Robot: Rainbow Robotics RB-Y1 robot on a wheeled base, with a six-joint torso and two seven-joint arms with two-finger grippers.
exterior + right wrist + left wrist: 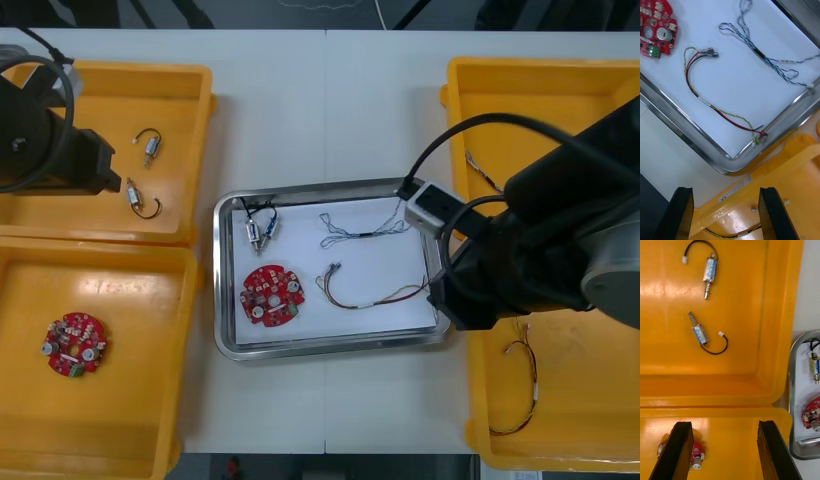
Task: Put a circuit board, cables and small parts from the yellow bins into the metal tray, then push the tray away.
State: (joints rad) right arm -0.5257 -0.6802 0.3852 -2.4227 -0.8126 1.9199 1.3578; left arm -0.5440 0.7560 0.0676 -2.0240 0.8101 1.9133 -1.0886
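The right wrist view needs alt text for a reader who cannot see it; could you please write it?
The open right end effector hangs over the rim of a yellow bin, beside a corner of the metal tray. On the tray's white inside lie a red and yellow cable, a twisted blue and white cable and a round red circuit board.

Overhead, steeply down on the light desk (330, 100). Wrist-mounted, close: at 4 and 10 o'clock of the shiny rectangular metal tray (330, 346), shared throughout.

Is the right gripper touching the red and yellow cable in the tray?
Apart. In the right wrist view the tray rim lies between the open right gripper and the cable.
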